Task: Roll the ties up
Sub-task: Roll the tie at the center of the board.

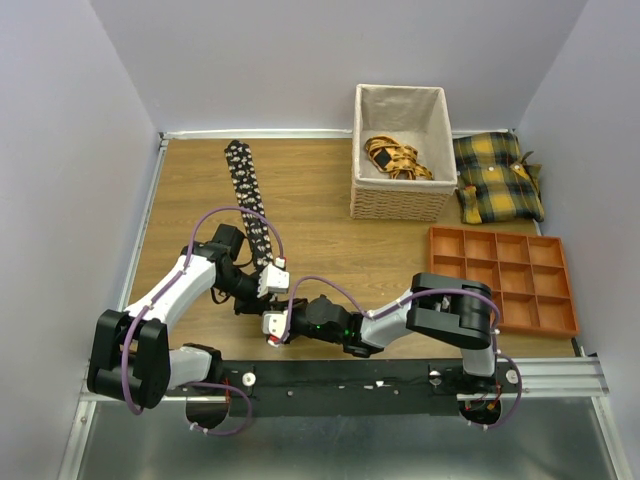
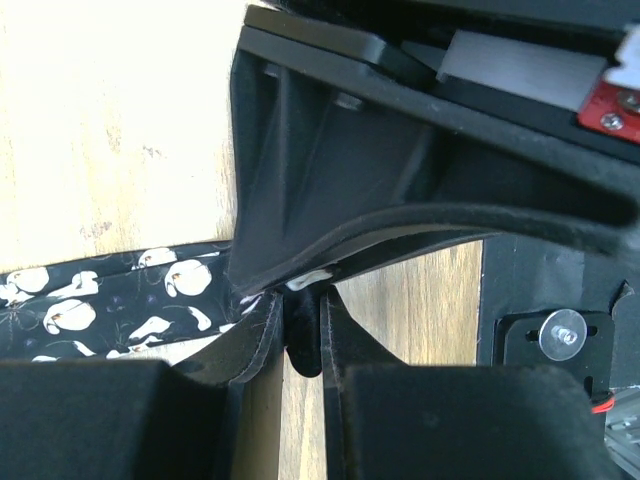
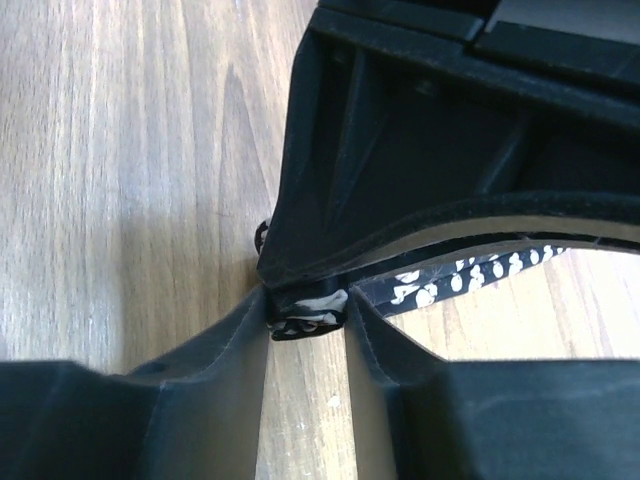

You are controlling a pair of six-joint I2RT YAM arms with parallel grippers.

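Note:
One of the ties (image 1: 245, 195), black with small white flowers, lies as a strip running from the back left of the table toward the arms. Its near end is bunched between both grippers. My left gripper (image 1: 272, 282) is shut on a dark fold of that end (image 2: 305, 340), and the flowered strip (image 2: 100, 310) trails off to the left in the left wrist view. My right gripper (image 1: 272, 328) faces it from the near side, its fingers pressed on a small folded wad of the tie (image 3: 308, 312). The strip (image 3: 470, 275) leads away to the right there.
A fabric-lined wicker basket (image 1: 400, 205) at the back holds yellow-brown patterned fabric (image 1: 398, 158). Yellow-and-black plaid cushions (image 1: 498, 178) lie at the back right. An orange compartment tray (image 1: 505, 278) sits at the right, close to the right arm's elbow.

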